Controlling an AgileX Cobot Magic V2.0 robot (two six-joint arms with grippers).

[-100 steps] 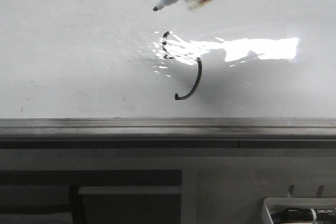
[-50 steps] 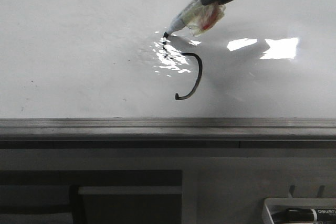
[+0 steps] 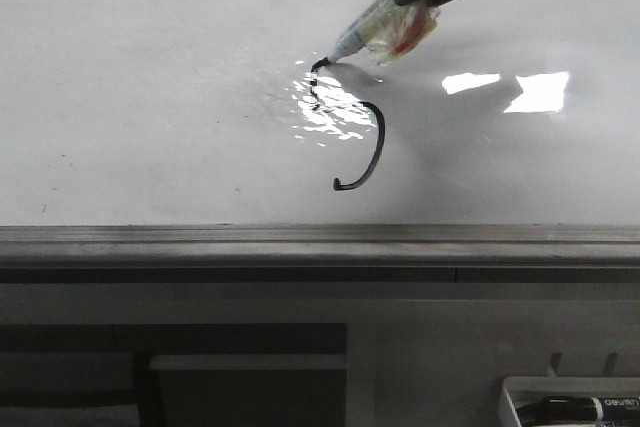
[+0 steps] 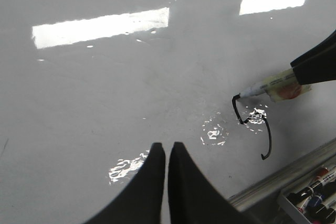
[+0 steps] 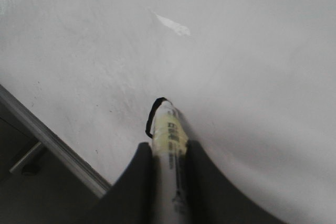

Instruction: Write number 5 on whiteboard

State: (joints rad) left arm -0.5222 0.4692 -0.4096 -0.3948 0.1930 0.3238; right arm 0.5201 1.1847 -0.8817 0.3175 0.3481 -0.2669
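Observation:
The whiteboard is glossy white with glare patches and a grey ledge rim along its near edge. On it is the drawn part of the number 5: a short stem and a hooked belly, with no top stroke visible; it also shows in the left wrist view. My right gripper is shut on a taped marker. The marker's tip touches the board at the top of the stem. The marker hides most of the drawn line in the right wrist view. My left gripper is shut and empty above bare board, well apart from the drawn line.
A small white tray holding a black marker sits below the board at the near right. The grey ledge runs across the board's near edge. A dark recess lies under it on the left.
The right gripper came down from above the board and set the marker tip on the top of the stem. The glare patch shrank under its shadow.

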